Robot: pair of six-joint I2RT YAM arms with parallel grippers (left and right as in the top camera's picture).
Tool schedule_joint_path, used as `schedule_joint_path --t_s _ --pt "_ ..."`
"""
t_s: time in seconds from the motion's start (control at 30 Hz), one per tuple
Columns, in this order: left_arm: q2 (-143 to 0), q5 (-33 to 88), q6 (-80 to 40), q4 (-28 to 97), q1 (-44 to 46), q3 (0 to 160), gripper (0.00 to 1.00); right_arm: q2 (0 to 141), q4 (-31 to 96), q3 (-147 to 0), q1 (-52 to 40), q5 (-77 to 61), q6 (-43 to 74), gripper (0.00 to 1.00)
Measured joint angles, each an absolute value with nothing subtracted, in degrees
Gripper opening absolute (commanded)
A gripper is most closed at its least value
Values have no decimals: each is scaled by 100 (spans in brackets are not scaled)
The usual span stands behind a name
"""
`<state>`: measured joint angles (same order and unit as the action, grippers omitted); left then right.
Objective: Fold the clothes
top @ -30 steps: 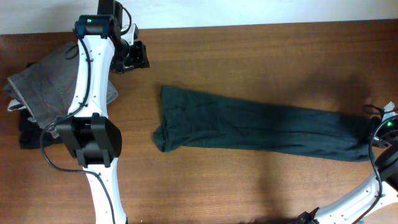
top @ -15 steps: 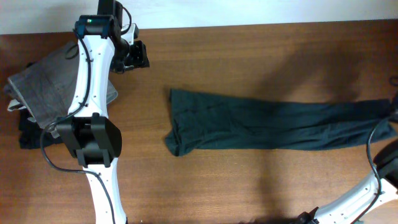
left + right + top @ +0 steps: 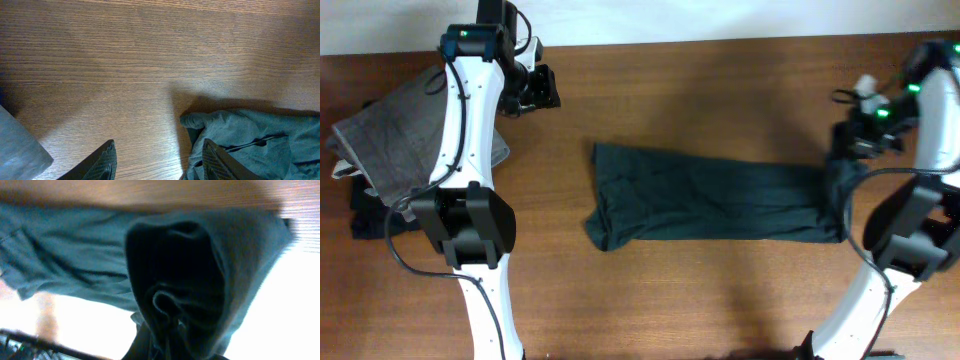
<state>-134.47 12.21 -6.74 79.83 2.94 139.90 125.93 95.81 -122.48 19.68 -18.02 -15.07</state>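
Dark charcoal T-shirt [image 3: 705, 205]: lies as one long narrow band across the middle of the brown wooden desk [image 3: 720, 90], running left to right; the left end is flat with its lower corner slightly curled, and the right end is drawn up off the wood in a bunch.
Right end effector [image 3: 848, 155]: sits at the right end of the band, clamped on the gathered cloth, which rises to it from the desk. In the right wrist view the T-shirt [image 3: 65, 260] fills most of the picture and a dark bunched fold hides the fingers themselves.
Left end effector [image 3: 538, 90]: up at the far left of the desk, well apart from the T-shirt, holding nothing.
Left end effector, wrist view [image 3: 160, 160]: its two black fingers [image 3: 107, 162] stand apart with bare wood [image 3: 150, 50] between them; a rumpled edge of the T-shirt [image 3: 245, 137] shows at the lower right, not touching them.
Grey folded trousers [image 3: 390, 135]: at the left edge of the desk, partly under the white left arm.
Black folded garment [image 3: 362, 215]: beneath the grey trousers, sticking out at their lower left.
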Motion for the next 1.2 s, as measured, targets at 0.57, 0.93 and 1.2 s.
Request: schedule_joint_path --t_s 0.57,0.93,1.2 --pt "-13447 1221 -672 7907 294 13990 55 12589 9115 -12164 -368 -1925 -742 4" --pt "-13447 1219 -674 7909 292 13990 55 12567 8112 -10884 -967 -1946 -532 4" --pt "-13447 1219 -674 7907 294 13990 55 12564 8005 -10656 -1190 -1981 -242 79"
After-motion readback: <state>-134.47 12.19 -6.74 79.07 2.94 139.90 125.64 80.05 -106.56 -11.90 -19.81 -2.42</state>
